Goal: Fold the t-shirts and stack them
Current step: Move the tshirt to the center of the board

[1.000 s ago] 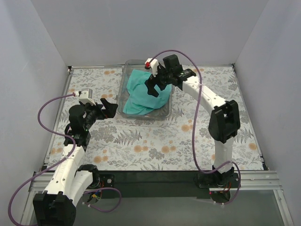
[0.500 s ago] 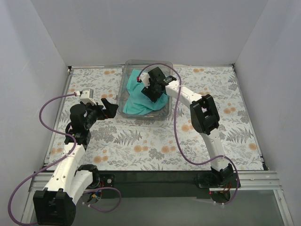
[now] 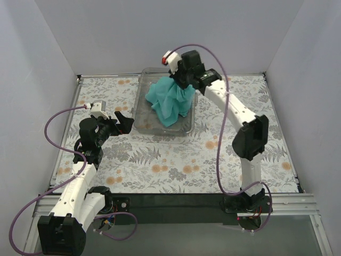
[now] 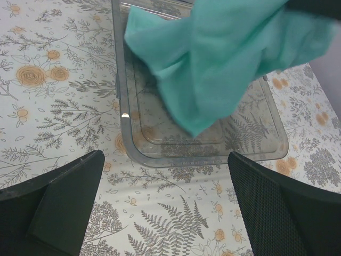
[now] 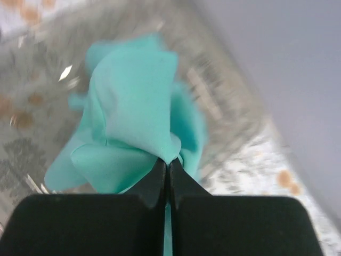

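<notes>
A teal t-shirt [image 3: 170, 101] hangs bunched above a clear plastic bin [image 3: 139, 118] at the back of the table. My right gripper [image 3: 181, 84] is shut on the shirt's top, and the cloth droops from it toward the bin's floor. In the right wrist view the teal t-shirt [image 5: 133, 112] is pinched between the closed jaws of the right gripper [image 5: 168, 162]. My left gripper [image 3: 123, 121] stands open just left of the bin, well above the table. The left wrist view shows its fingers [image 4: 277, 208] wide apart, with the t-shirt [image 4: 224, 53] and the bin [image 4: 213, 157] ahead.
A floral cloth [image 3: 170, 160] covers the table. Grey walls enclose it at the back and both sides. The bin's near rim [image 4: 125, 117] lies just ahead of my left fingers. The arm bases sit on a black bar [image 3: 176, 205] at the near edge.
My right gripper dipped into the bin, closed on the t-shirt and rose, lifting the cloth out of its heap. The left arm stayed put.
</notes>
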Available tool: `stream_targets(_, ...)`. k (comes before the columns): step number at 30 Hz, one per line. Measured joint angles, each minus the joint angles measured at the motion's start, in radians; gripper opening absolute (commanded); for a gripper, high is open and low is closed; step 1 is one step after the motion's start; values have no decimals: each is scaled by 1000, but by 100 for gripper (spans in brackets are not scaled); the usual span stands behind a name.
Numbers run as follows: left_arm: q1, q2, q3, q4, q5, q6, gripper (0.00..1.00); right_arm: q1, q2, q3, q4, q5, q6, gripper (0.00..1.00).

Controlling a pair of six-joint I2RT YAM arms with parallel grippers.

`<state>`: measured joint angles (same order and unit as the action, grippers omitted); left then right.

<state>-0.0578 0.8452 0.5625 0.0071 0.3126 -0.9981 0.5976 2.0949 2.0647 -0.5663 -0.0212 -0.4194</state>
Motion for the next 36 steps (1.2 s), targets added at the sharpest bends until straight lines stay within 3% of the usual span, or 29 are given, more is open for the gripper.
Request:
stream_targets(9, 0, 0, 0, 0, -2, 0, 94, -179, -415, 176, 145, 22, 34, 1)
stream_targets(14, 0, 0, 0, 0, -3, 2, 94, -214, -575, 159, 186, 45, 35, 1)
stream_targets(20, 0, 0, 0, 0, -2, 4, 93, -290, -690, -125, 225, 34, 40, 1)
stream_targets(28, 0, -5, 0, 0, 3, 3, 94, -355, -681, -599, 233, -36, 50, 1)
stream_targets(36, 0, -6, 0, 0, 4, 3, 93, -382, -682, -806, 295, -97, 55, 6)
